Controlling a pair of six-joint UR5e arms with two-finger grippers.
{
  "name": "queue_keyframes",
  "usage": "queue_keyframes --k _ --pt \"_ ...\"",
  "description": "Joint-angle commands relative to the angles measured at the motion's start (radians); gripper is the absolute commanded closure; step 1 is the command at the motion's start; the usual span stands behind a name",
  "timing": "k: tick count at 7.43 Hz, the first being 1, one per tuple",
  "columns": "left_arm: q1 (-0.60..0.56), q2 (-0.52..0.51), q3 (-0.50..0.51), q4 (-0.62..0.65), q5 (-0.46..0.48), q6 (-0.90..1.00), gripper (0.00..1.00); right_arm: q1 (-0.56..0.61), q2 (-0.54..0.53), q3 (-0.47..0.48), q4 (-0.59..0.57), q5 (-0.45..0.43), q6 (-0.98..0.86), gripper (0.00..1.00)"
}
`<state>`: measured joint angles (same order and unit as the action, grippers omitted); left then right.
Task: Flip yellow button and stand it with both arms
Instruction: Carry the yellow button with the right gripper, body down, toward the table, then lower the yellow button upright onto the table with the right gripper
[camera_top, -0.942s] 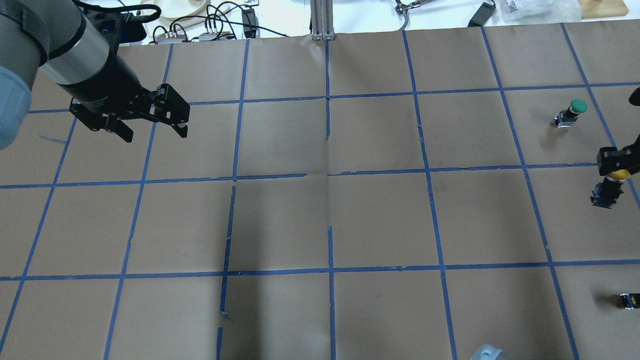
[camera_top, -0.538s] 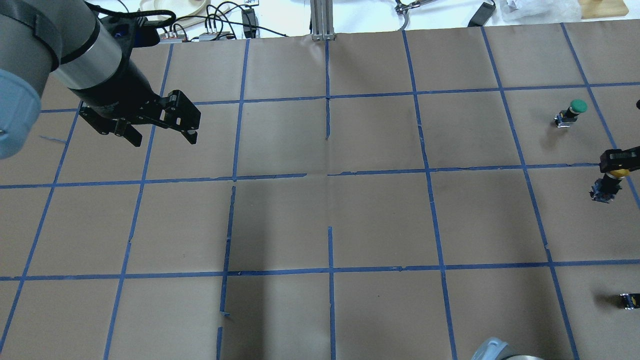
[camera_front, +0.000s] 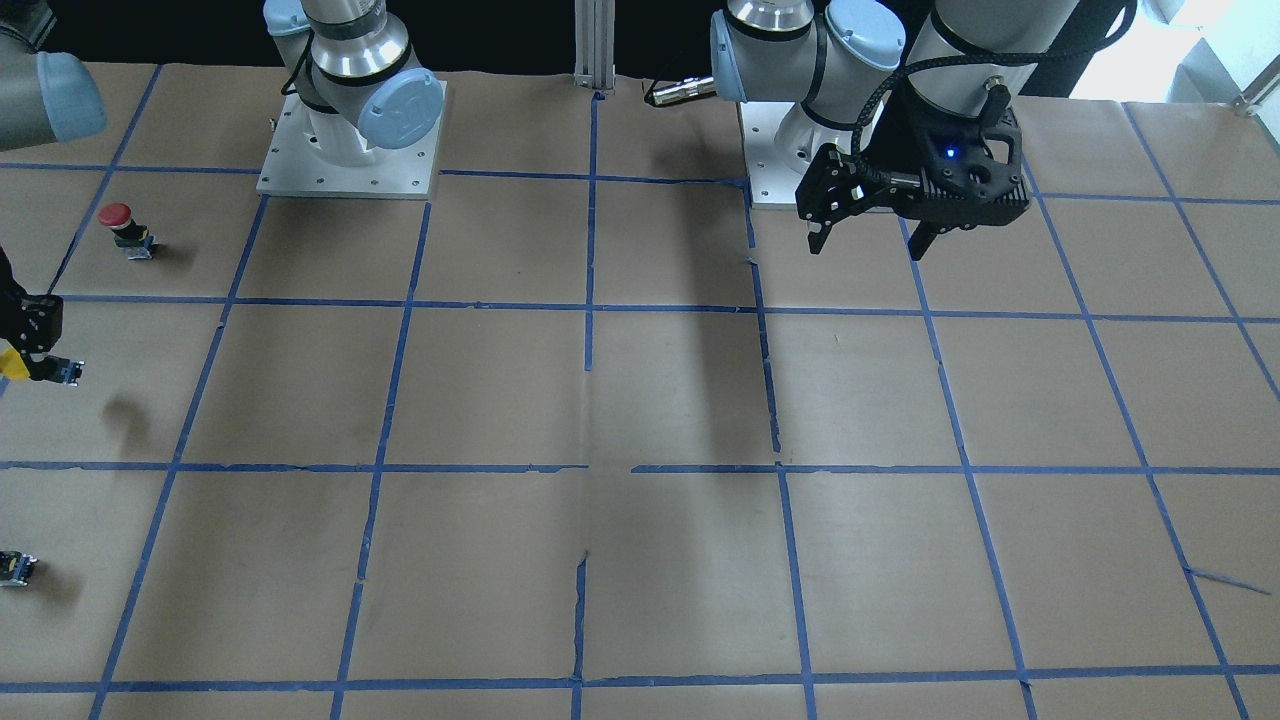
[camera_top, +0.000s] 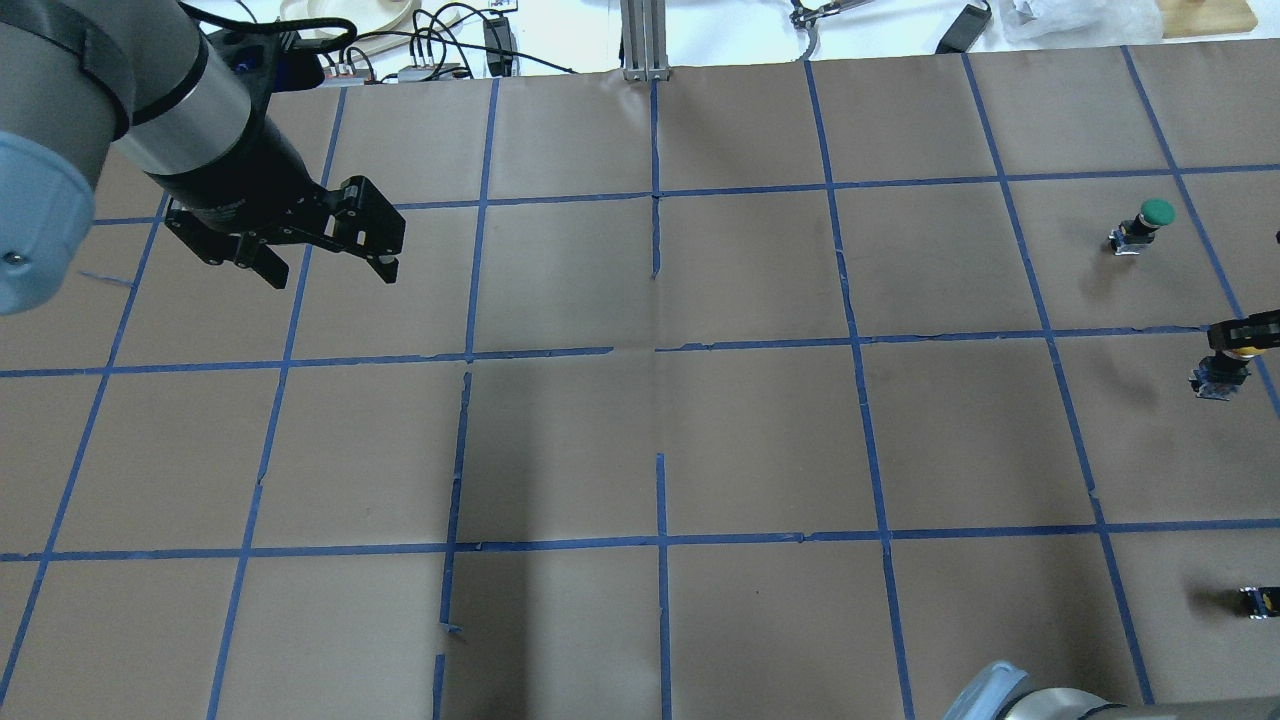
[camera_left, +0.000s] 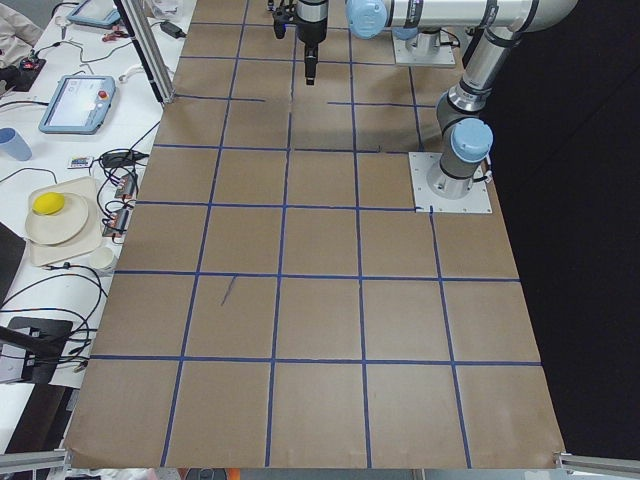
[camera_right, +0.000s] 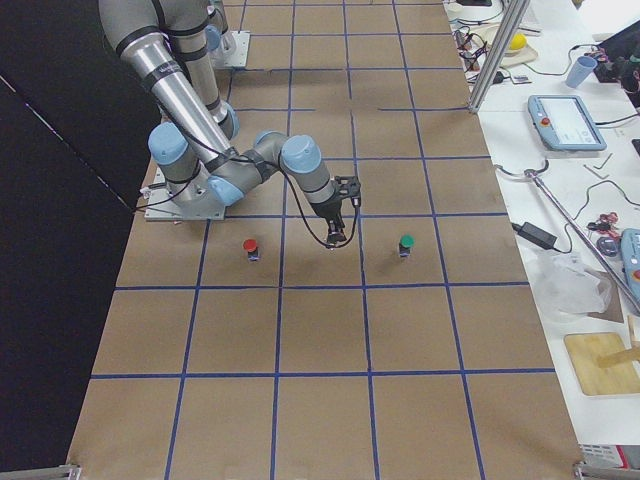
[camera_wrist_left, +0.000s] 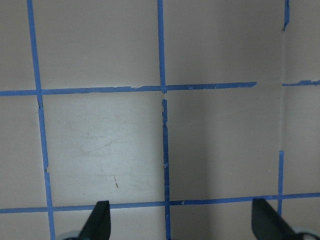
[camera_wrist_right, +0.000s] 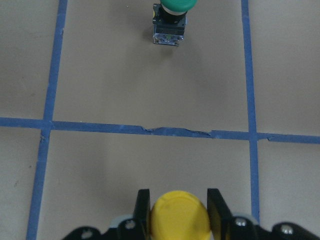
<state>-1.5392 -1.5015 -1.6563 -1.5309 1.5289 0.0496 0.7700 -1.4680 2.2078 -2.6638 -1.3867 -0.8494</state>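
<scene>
The yellow button is clamped by its yellow cap in my right gripper at the overhead view's right edge. Its black body and grey-blue block stick out below the fingers. In the right wrist view the yellow cap sits between the two fingers. In the front view the right gripper holds the button above the paper, and its shadow lies apart from it. My left gripper hangs open and empty over the table's left part. It also shows in the front view and the left wrist view.
A green-capped button stands beyond the right gripper and also shows in the right wrist view. A red-capped button stands nearer the robot's base. Only its small dark block shows at the overhead view's near right. Blue tape lines grid the brown paper.
My left gripper has moved a little to the right and stays open. My right gripper has moved lower, still holding the yellow button.
</scene>
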Motion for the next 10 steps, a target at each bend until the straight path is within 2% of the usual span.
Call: queue_keyframes --k 1,3,5,10 --pt "-0.004 0.001 -0.002 0.002 -0.001 -0.001 0.0 -0.003 0.024 0.044 -0.125 0.001 -0.022 0.92" --pt "-0.007 -0.002 0.002 0.002 -0.001 -0.002 0.0 -0.005 0.031 0.091 -0.168 0.046 -0.01 0.92" --pt "-0.007 0.003 0.004 0.002 -0.001 -0.002 0.0 -0.026 0.038 0.093 -0.174 0.073 -0.014 0.91" --pt "-0.001 0.0 0.03 0.002 -0.009 0.001 0.0 -0.048 0.051 0.098 -0.173 0.078 -0.014 0.84"
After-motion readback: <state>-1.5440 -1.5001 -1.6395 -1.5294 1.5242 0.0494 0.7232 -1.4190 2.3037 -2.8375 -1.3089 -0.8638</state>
